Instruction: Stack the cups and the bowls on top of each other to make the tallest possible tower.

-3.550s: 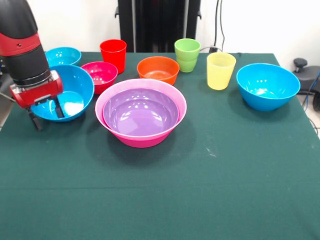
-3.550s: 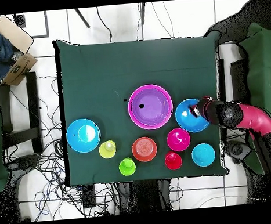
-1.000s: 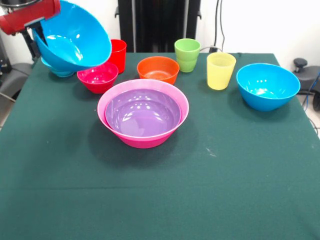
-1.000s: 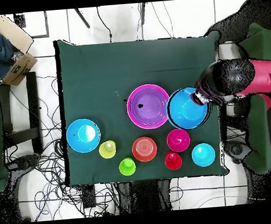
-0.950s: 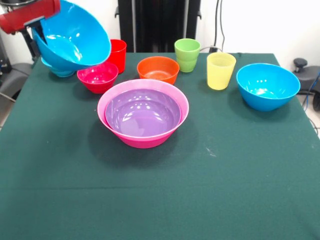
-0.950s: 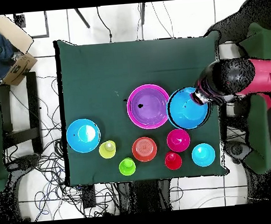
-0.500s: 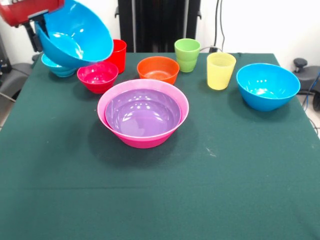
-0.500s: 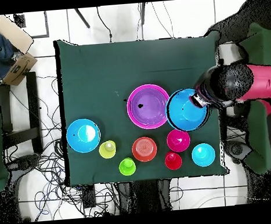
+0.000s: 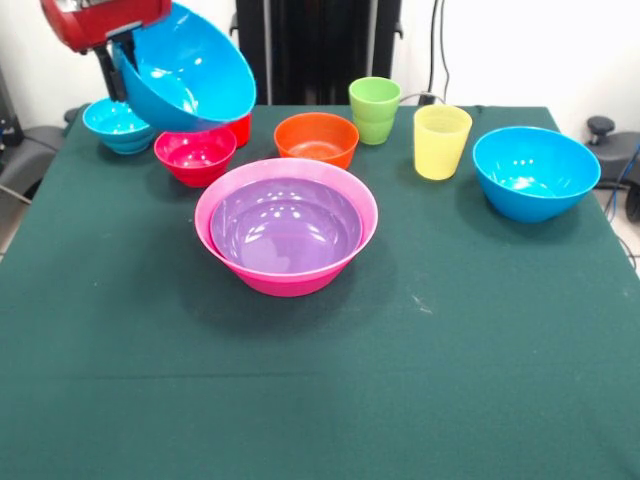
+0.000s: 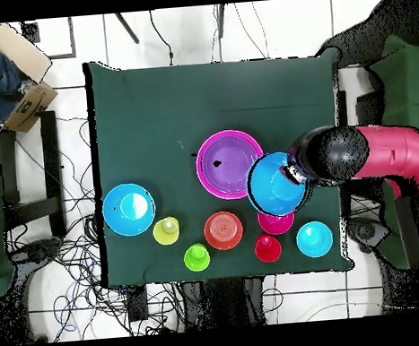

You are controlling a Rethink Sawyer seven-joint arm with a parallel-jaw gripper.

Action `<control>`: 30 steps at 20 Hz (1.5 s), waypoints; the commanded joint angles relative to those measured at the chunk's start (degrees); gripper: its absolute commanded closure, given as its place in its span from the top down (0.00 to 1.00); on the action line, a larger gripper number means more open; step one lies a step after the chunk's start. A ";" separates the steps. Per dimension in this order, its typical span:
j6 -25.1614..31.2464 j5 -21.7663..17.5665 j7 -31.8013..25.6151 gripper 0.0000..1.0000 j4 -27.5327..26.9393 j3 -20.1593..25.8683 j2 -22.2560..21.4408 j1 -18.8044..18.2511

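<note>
My gripper [image 9: 122, 50] is shut on the rim of a medium blue bowl [image 9: 190, 70] and holds it tilted in the air at the far left, over the magenta-red bowl [image 9: 195, 155]. In the overhead view the gripper [image 10: 294, 171] and held bowl [image 10: 273, 182] hang at the right edge of the tower. The tower is the purple bowl [image 9: 286, 225] nested in the pink bowl [image 9: 290, 282] at the table's middle. The red cup [image 9: 241, 131] is mostly hidden behind the held bowl. The cyan bowl [image 9: 115, 122], orange bowl [image 9: 316, 138], green cup [image 9: 375, 110], yellow cup [image 9: 441, 141] and second blue bowl [image 9: 535, 172] stand along the far side.
The green cloth table [image 9: 320, 400] has open room in front of the tower. In the overhead view the red arm [image 10: 387, 153] reaches in from the right. Cardboard boxes [image 10: 21, 74] and cables lie on the floor beside the table.
The arm has carried the blue bowl sideways toward the pink and purple pile, uncovering the cyan bowl. The bowl stays tilted in the gripper. Nothing else moved.
</note>
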 commanded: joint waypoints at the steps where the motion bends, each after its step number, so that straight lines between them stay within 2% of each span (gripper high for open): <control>1: -3.12 0.74 10.27 0.00 5.19 -4.83 -0.46 3.04; 4: -1.88 1.08 10.47 0.00 3.27 -5.09 0.13 4.44; 13: -2.24 1.66 10.07 0.00 3.70 -6.13 -0.21 5.05; 30: -5.73 1.61 12.36 0.00 8.21 -9.93 -4.23 8.68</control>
